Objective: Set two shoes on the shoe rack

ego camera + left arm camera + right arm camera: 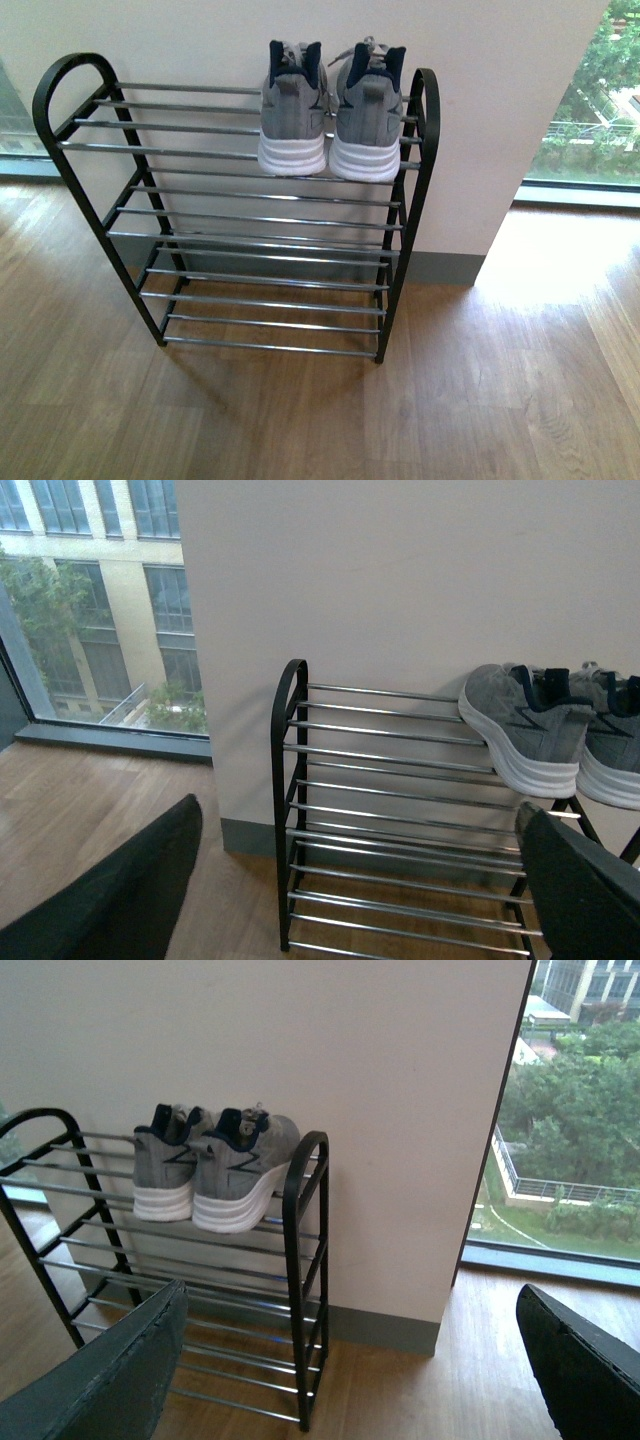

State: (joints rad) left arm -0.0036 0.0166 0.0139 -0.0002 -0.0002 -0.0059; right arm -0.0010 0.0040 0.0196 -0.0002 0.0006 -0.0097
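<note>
Two grey knit sneakers with white soles and dark collars stand side by side, heels toward me, on the right end of the shoe rack's top tier: the left shoe [292, 110] and the right shoe [367, 115]. The shoe rack [250, 215] has a black frame and chrome bars and stands against a pale wall. Neither arm shows in the front view. My left gripper [360, 880] is open, back from the rack [390, 820], with the shoes [525, 730] off to one side. My right gripper [350, 1370] is open too, facing the rack's right end [305, 1280] and the shoes [215, 1170].
Wooden floor [480, 400] spreads in front of and beside the rack. The pale wall [500, 120] ends in a corner to the right of the rack. Floor-to-ceiling windows [585, 100] flank the wall on both sides.
</note>
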